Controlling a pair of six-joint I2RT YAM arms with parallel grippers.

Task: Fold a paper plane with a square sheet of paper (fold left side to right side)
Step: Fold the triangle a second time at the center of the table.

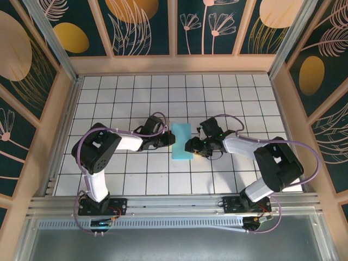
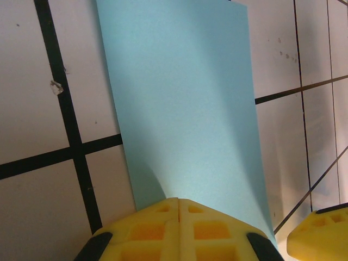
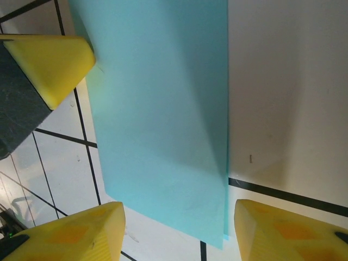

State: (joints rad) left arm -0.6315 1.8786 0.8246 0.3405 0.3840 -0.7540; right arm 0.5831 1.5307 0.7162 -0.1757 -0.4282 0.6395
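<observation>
The square sheet of paper (image 1: 181, 140) lies on the tiled floor, folded in half into a narrow turquoise rectangle. Its two layers show at the lower right edge (image 3: 224, 217). My left gripper (image 1: 172, 139) is shut, its yellow fingertips (image 2: 179, 202) together and resting on the sheet's (image 2: 179, 98) left edge. My right gripper (image 1: 190, 147) is open at the sheet's right side, its fingers (image 3: 81, 234) straddling the paper's near corner (image 3: 176, 217) without touching it. The paper plane is out of view.
The white tiled floor (image 1: 244, 98) is walled by wooden panels on three sides. A metal rail (image 1: 174, 204) runs along the near edge by the arm bases. The two grippers are close together, the right fingertip (image 2: 318, 234) showing in the left wrist view.
</observation>
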